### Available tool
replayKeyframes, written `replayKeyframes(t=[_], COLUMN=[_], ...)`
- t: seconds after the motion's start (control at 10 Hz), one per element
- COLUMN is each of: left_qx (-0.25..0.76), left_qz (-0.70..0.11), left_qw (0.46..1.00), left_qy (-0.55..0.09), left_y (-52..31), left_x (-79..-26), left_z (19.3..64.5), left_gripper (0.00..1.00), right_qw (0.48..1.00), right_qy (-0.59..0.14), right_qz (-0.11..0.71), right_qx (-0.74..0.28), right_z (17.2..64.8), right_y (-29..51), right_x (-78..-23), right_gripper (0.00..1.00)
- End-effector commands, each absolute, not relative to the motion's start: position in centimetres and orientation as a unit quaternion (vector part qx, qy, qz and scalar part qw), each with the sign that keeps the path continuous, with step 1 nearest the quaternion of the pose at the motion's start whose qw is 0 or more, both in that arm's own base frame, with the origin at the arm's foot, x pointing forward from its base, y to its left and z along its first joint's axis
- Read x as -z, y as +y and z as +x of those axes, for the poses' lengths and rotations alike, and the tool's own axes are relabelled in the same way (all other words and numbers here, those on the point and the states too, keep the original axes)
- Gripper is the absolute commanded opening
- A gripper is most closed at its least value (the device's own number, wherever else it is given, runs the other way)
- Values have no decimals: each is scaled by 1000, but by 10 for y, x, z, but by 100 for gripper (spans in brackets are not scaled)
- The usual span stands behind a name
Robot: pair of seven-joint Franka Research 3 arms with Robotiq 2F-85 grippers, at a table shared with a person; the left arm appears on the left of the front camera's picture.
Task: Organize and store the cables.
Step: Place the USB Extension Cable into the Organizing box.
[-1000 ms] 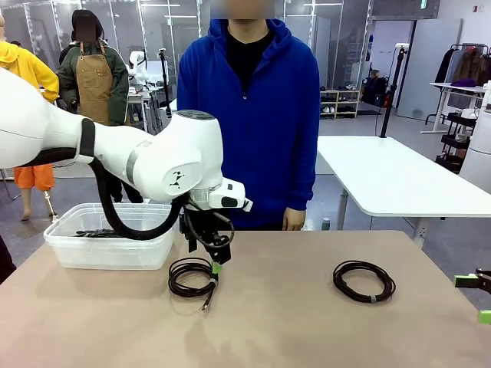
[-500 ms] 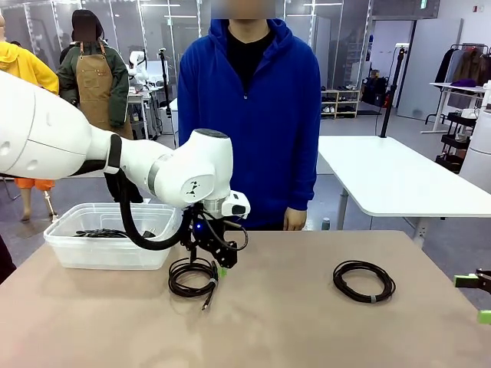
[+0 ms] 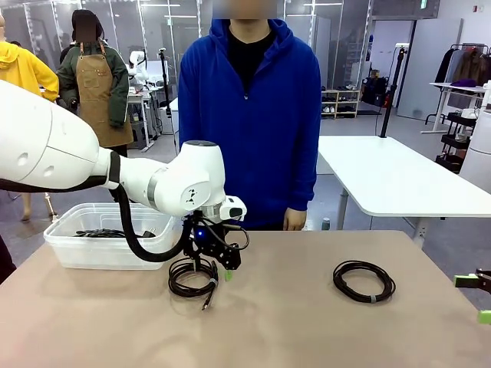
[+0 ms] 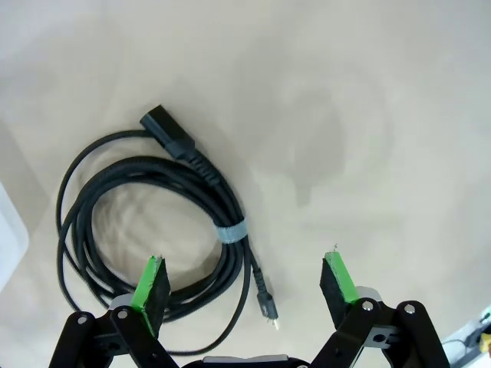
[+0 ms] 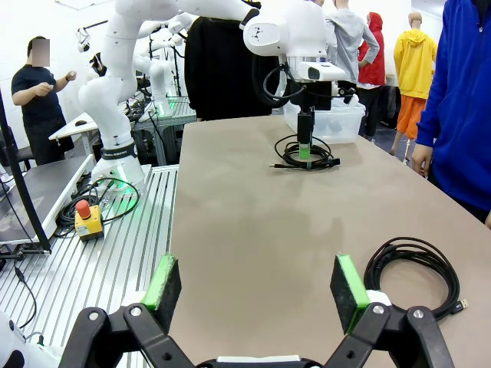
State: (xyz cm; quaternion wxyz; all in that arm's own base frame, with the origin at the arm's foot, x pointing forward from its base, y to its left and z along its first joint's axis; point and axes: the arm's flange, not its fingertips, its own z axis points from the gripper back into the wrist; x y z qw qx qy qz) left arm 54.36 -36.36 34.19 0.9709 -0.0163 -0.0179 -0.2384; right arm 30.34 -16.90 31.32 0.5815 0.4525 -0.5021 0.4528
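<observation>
Fingers spread wide, the left gripper (image 4: 244, 272) hangs over a coiled cable (image 4: 230, 232) beside the clear bin (image 3: 57, 244) at the table's (image 3: 307, 330) far left corner, the coil's taped bundle between its pads, while the right gripper (image 5: 257, 284), likewise spread, sits at the right edge.

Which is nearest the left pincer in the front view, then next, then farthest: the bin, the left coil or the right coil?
1. Left coil, on the table just below the left pincer.
2. Bin, a little off to the pincer's left.
3. Right coil, well across the table on the right side.
</observation>
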Motion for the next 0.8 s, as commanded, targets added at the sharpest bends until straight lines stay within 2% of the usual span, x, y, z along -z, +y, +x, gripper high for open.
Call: replayKeyframes(t=[0.0, 0.4, 0.5, 0.6, 0.7], left_qx=[230, 225, 215, 212, 213], left_qz=[-39, -45, -49, -47, -44], left_qw=[972, 973, 975, 976, 976], left_qy=[-28, -30, -27, -30, -29], left_y=[-363, -366, -364, -363, -363], left_x=[-328, -311, -310, -310, -308], left_z=[545, 545, 544, 544, 543], left_gripper=[100, 100, 86, 51, 27], right_qw=[587, 587, 587, 587, 587], right_qy=[-501, -501, -501, -501, -501], right_qz=[458, 458, 458, 458, 458], right_qx=[-442, -442, -442, -442, -442], right_z=[305, 305, 305, 305, 305], right_y=[-168, -168, -168, -168, -168], right_x=[-317, -317, -317, -317, -317], right_gripper=[100, 100, 100, 100, 100])
